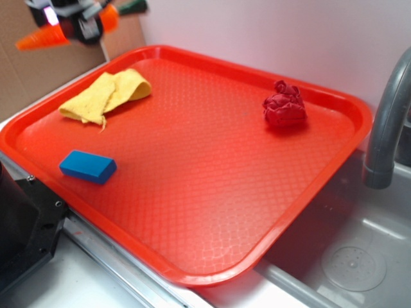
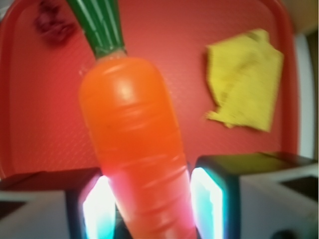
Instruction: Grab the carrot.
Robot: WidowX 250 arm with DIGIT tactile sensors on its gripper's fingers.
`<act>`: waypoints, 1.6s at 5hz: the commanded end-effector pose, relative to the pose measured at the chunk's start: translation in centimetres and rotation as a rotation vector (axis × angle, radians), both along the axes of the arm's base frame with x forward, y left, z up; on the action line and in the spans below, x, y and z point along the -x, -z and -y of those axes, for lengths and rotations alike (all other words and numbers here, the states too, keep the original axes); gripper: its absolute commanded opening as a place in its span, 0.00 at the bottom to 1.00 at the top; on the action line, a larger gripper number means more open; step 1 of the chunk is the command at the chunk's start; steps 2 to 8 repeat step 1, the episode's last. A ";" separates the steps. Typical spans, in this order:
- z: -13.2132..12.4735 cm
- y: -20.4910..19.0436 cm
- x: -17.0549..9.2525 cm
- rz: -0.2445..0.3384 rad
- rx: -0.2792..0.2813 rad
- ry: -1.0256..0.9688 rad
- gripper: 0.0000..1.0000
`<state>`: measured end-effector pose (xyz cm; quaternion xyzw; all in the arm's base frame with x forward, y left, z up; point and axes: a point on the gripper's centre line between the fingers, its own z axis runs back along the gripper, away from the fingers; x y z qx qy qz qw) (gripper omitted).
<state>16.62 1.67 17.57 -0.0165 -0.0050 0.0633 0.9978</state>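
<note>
carrot [image 2: 132, 144]: glossy, stiff plastic, likely light and slippery; you hold it mid-body, a sound spot | claw [image 2: 154, 204]: clenched on the carrot, one pad [image 2: 99, 209] on each flank | position: lifted well above the red tray [image 1: 334, 167], over its far-left corner near the yellow cloth [image 1: 106, 95]

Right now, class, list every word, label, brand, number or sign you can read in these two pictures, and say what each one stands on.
None: no readable text in either view.
The carrot held in the tool, the yellow cloth, blue block, red crumpled cloth and red tray are all bare of print.
</note>
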 end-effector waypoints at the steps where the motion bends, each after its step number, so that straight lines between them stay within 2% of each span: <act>1: -0.8 -2.6 1.4 -0.026 -0.112 -0.169 0.00; 8: -0.8 -2.6 1.4 -0.026 -0.112 -0.169 0.00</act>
